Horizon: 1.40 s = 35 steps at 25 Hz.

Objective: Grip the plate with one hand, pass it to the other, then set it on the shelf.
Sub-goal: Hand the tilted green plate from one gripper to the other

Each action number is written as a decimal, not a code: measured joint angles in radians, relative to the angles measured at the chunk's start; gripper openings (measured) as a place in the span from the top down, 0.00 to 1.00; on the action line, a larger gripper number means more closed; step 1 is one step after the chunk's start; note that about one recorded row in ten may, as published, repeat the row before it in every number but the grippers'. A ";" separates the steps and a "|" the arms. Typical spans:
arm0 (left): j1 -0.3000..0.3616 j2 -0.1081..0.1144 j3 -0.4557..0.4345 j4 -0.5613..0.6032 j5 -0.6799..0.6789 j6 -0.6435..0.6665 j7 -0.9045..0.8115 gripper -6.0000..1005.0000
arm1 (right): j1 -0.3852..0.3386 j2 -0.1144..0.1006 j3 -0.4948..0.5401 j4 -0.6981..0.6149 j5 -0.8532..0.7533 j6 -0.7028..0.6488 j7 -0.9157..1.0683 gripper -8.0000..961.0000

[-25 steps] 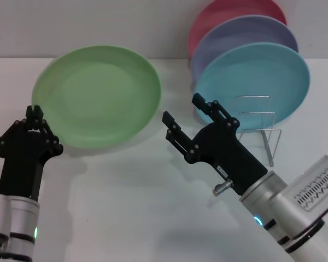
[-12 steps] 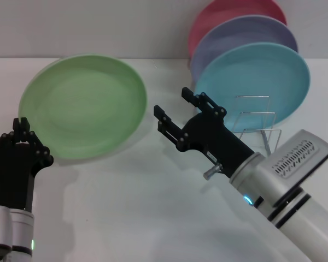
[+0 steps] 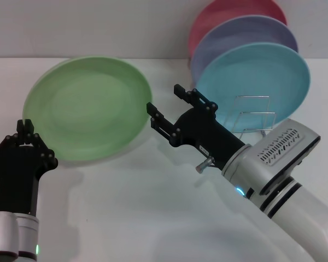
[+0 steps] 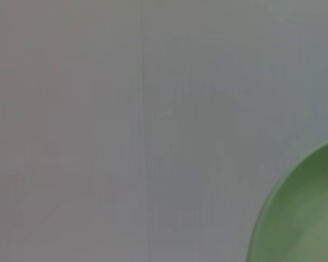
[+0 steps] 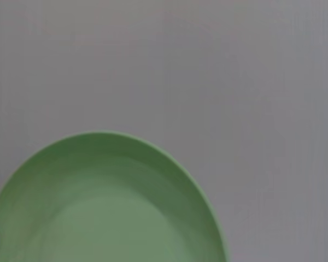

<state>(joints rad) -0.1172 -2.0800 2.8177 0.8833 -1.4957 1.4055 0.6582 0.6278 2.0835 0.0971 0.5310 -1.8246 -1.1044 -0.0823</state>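
Toward the far-left part of the white tabletop (image 3: 153,218), the green plate (image 3: 87,106) hangs tilted, its face turned up and toward the robot, its near-left rim pinched in the left gripper (image 3: 26,129). Fingers of that gripper look closed on the rim.

Right gripper (image 3: 165,105) sits just off the plate's right rim, fingers apart, one finger above the other as seen from the head. The rim lies to the left of the gap, close but not yet between the fingers as far as the head view shows. Key relation: the plate edge is in line with the open jaws, so a short leftward reach should bring the rim into the gap. Judgement: handover stage, receiving grip not yet made.

Right wrist view shows the plate (image 5: 104,202) filling the lower part, rim curving clear against the grey wall.

Materials:
- Plate: matte plastic, round, shallow raised rim; thin edge, likely slippery under a pinch.
- Rack (image 3: 257,117): thin silver wire loops, near the far-right edge, well apart from the plate.
- Blue plate (image 3: 262,76) stands in the rack, with lavender (image 3: 246,30) and pink (image 3: 229,10) plates behind it.
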 joint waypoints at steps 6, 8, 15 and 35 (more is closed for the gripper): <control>0.000 0.000 0.013 0.018 -0.010 0.000 0.024 0.95 | 0.004 0.000 0.030 -0.001 -0.022 0.018 0.000 0.27; 0.002 0.000 0.017 0.034 -0.024 0.000 0.049 0.95 | 0.004 0.000 0.037 -0.001 -0.028 0.024 0.000 0.27; -0.001 0.000 0.039 0.074 -0.060 0.009 0.097 0.95 | 0.014 -0.001 0.042 0.000 -0.030 0.036 0.000 0.27; -0.005 0.000 0.048 0.094 -0.060 0.012 0.109 0.94 | 0.029 -0.002 0.071 -0.005 -0.032 0.087 0.000 0.63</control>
<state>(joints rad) -0.1225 -2.0800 2.8661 0.9771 -1.5559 1.4175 0.7671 0.6565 2.0816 0.1681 0.5259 -1.8562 -1.0174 -0.0821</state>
